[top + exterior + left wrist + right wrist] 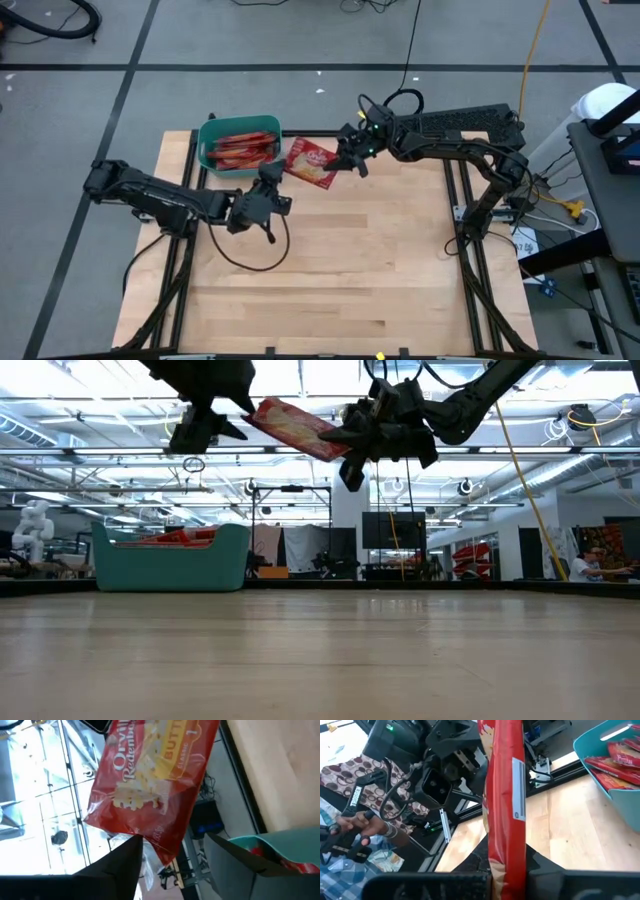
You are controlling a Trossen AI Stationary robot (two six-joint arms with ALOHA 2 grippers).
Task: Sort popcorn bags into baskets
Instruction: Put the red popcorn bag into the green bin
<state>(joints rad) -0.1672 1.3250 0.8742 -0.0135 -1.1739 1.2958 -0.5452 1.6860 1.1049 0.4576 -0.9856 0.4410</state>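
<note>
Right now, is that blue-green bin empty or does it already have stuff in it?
Not empty. The teal bin already holds several red popcorn bags; from table height their tops peek above its wall.

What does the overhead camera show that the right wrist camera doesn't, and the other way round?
Only the high view shows the whole wooden table, both arms, and the right gripper shut on the popcorn bag's edge while the left gripper waits beside it. Only the right wrist view shows a person's hand on a controller beyond the table. Both show the popcorn bag held up and the teal basket holding packets.
</note>
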